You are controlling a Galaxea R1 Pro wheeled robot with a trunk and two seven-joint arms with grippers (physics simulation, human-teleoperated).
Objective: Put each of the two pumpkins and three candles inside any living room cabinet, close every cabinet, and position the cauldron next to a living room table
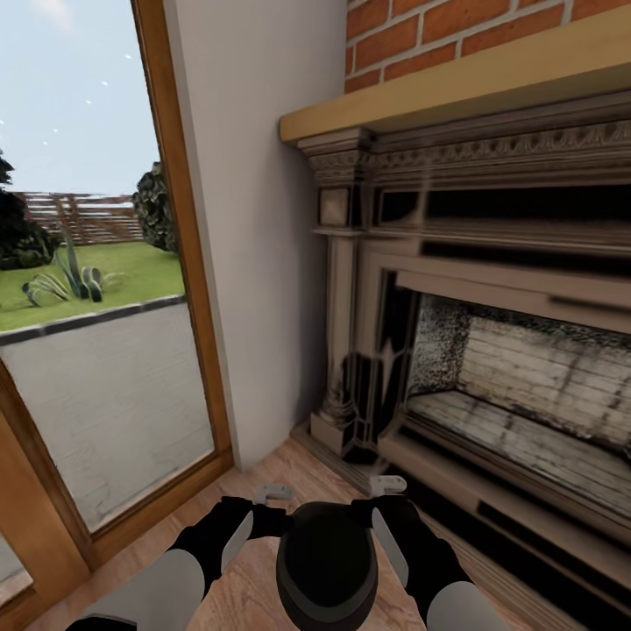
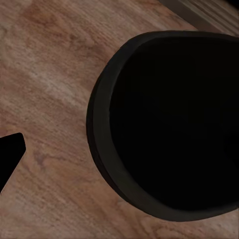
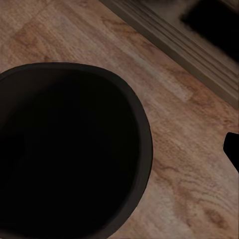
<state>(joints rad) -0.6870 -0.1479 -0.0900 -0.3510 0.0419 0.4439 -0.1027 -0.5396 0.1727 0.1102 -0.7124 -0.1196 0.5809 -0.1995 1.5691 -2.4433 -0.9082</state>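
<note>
1. Head view: I see the cauldron (image 1: 327, 565) low in the middle of the picture, between my two forearms, its wide dark mouth facing up. My left gripper (image 1: 273, 493) sits just beyond its rim on the left side and my right gripper (image 1: 387, 484) just beyond it on the right. Both are small and pale here, and I cannot tell whether either is clamped on the rim or released. Ahead stands the ornate fireplace (image 1: 491, 350) under a wood mantel (image 1: 456, 83) and red brick chimney (image 1: 421, 35). A glass door (image 1: 88, 289) with a wood frame looks out on grass and a fence. The floor (image 1: 254, 587) is light wood plank.

2. Left wrist view: the cauldron (image 2: 169, 124) shows as a black round mouth with a thick rim, over the plank floor (image 2: 50, 74). One dark fingertip (image 2: 10, 154) stands apart from the rim.

3. Right wrist view: the cauldron (image 3: 69, 154) again, beside the fireplace base (image 3: 174, 45). A dark fingertip (image 3: 233, 149) shows at the edge, clear of the rim.
</note>
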